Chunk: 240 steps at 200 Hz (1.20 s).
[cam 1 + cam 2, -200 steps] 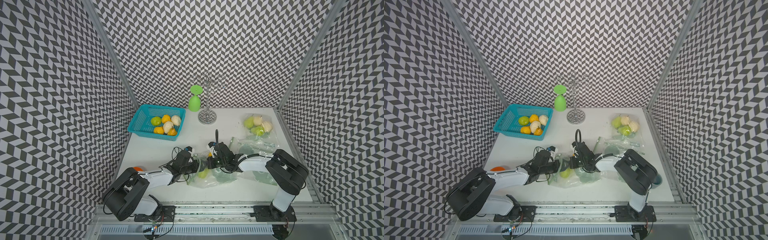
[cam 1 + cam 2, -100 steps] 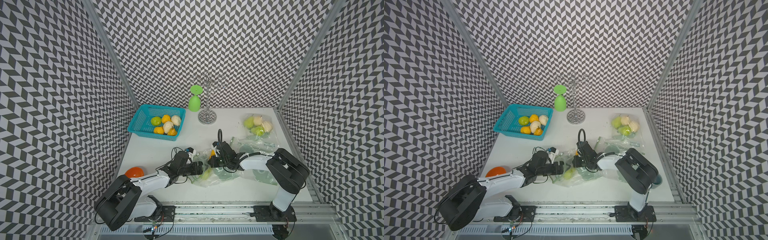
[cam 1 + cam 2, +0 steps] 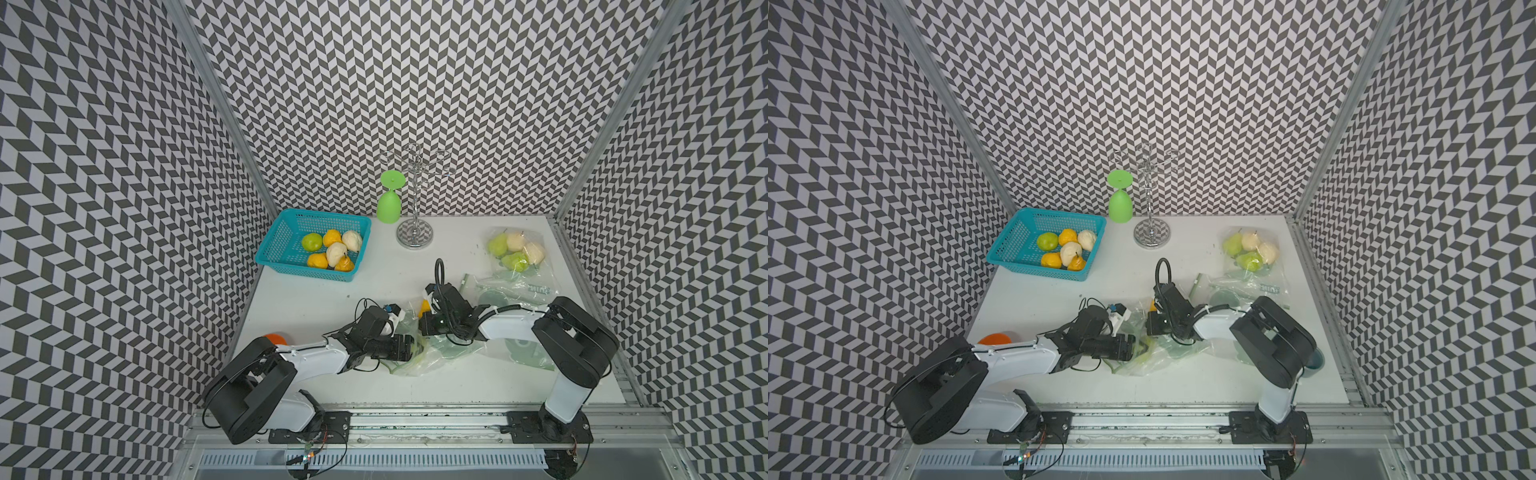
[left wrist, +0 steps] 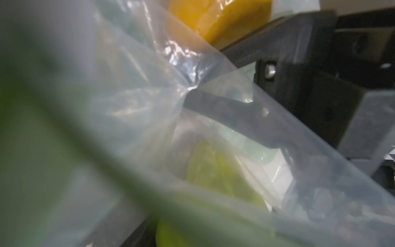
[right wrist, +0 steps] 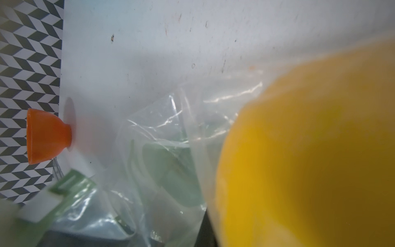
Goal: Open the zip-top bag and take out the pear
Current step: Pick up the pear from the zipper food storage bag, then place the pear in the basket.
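Observation:
A clear zip-top bag (image 3: 432, 359) (image 3: 1152, 359) lies crumpled near the table's front middle. It holds a yellow pear (image 3: 424, 308) (image 5: 310, 160) and a green pear (image 3: 1144, 345) (image 4: 213, 171). My left gripper (image 3: 409, 348) (image 3: 1131, 347) pushes into the bag's mouth from the left, right at the green pear; film and blur hide its jaws. My right gripper (image 3: 424, 326) (image 3: 1151, 326) is shut on the bag's upper film just behind, next to the yellow pear. In the left wrist view its dark finger (image 4: 235, 113) shows through the plastic.
A teal basket (image 3: 286, 232) of fruit stands back left, beside an upturned green goblet (image 3: 389, 205) and a metal rack (image 3: 414, 237). Another bag of pears (image 3: 515, 249) and flat bags (image 3: 511, 286) lie back right. An orange cup (image 3: 275, 338) (image 5: 47, 136) sits front left.
My left arm has swung toward the table's front and its gripper has gone further right into the bag's mouth. The right gripper has stayed shut on the film.

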### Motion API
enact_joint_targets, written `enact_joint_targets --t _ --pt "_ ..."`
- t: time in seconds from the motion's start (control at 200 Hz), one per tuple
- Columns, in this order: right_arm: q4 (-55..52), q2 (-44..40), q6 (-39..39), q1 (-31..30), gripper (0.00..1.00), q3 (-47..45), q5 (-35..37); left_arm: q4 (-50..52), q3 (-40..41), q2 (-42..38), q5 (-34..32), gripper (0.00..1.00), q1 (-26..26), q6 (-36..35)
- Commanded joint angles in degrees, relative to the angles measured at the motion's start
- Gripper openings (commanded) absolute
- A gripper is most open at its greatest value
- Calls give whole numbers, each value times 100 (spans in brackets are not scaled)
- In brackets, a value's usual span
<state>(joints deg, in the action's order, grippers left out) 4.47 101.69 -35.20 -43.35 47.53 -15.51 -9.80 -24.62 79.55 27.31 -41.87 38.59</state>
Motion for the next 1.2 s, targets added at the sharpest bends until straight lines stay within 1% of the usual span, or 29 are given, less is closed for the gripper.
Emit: enact_joint_targets --t 0.0,0.13,0.23,0.351,0.486,0.606,0.721,0.791,0.841,0.976,1.082,1.197 --pt "2 14 -57 20 0 31 227 291 -23 97 3 63 -36 -194" --pt "-20 -49 -130 45 0 -64 365 576 -164 -177 -125 49 214 -266" --pt "-3 -137 -251 106 0 -196 574 928 -440 -644 -251 44 451 -353" --pt "39 -245 -410 196 0 -343 839 1329 -720 -1042 -83 44 731 -449" --pt "72 -266 -496 233 0 -402 1006 1929 -834 -1421 -127 44 1127 -698" --pt "164 -331 -621 248 0 -489 1112 2549 -1049 -1862 -359 45 1742 -964" --pt "421 -512 -703 248 0 -604 936 2725 -1479 -2011 -373 44 2485 -1134" --pt "602 -702 -750 248 0 -664 758 2769 -1983 -1822 -294 43 2984 -1242" --pt "695 -895 -773 248 2 -709 614 2763 -2379 -1587 -202 43 3341 -1325" --pt "393 -1314 -570 257 13 -504 469 2712 -3520 -696 -239 44 4283 -1489" --pt "151 -1590 -429 274 22 -366 390 2589 -4320 186 -439 45 4762 -1511" --pt "-36 -1802 -268 291 28 -263 203 2610 -5177 1227 -871 46 4999 -1565"
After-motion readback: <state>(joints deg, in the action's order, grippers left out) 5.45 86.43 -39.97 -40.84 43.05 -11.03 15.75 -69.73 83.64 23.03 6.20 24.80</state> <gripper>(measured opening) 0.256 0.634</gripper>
